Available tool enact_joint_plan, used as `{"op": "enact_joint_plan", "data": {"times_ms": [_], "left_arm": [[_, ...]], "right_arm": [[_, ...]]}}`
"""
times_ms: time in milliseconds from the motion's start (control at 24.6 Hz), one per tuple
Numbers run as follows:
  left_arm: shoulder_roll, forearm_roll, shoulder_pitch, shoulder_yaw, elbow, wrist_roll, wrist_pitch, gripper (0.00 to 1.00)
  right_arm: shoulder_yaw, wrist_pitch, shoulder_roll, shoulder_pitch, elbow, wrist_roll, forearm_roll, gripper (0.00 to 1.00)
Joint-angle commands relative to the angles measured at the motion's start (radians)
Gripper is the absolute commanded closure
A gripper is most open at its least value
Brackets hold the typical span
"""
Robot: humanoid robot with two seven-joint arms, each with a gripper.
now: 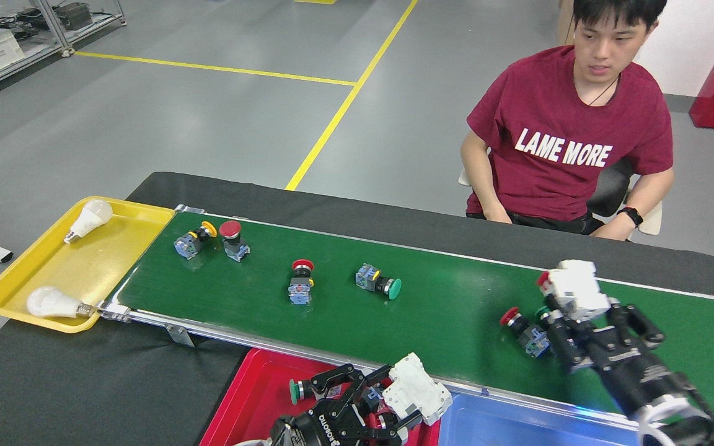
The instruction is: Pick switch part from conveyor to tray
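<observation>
Over the conveyor (444, 310), toward its right end, the right tool (571, 325) pinches a white switch part (574, 288), lifted above the belt. Near the bottom edge, the left tool (388, 396) clamps a second white switch part (416, 390) over the red tray (239, 402) and blue tray (506, 427), both cut off. Five push-button switches lie clearly on the belt; others hide behind the right tool.

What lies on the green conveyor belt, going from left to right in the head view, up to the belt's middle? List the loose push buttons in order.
Yellow-capped button → red mushroom button → upright red-capped button → green-capped button.
</observation>
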Motion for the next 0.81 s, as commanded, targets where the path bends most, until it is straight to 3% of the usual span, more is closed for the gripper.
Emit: {"op": "enact_joint_plan", "data": {"times_ms": [0, 122, 325, 447, 569, 772], "left_arm": [[0.001, 0.003, 0.009, 0.003, -0.029, 0.010, 0.010, 0.97], [-0.010, -0.001, 0.037, 0.003, -0.046, 0.008, 0.014, 0.97], [-0.016, -0.011, 0.039, -0.022, -0.049, 0.007, 0.036, 0.94], [-0.015, -0.092, 0.057, -0.071, -0.051, 0.017, 0.046, 0.95], [-0.001, -0.092, 0.075, -0.111, -0.051, 0.022, 0.019, 0.96], [0.005, -0.096, 0.123, -0.167, -0.051, 0.019, -0.032, 0.95]], "right_arm": [[-0.126, -0.218, -0.001, 0.031, 0.045, -0.002, -0.017, 0.96], [-0.273, -0.435, 0.024, 0.077, 0.154, -0.007, -0.020, 0.96], [-0.386, -0.451, 0.033, 0.120, 0.257, -0.008, -0.020, 0.94], [-0.407, -0.451, 0.039, 0.132, 0.269, -0.008, -0.020, 0.94], [-0.401, -0.451, 0.045, 0.140, 0.255, -0.007, -0.020, 0.93], [-0.379, -0.451, 0.108, 0.190, 0.175, 0.001, -0.015, 0.92]]}}
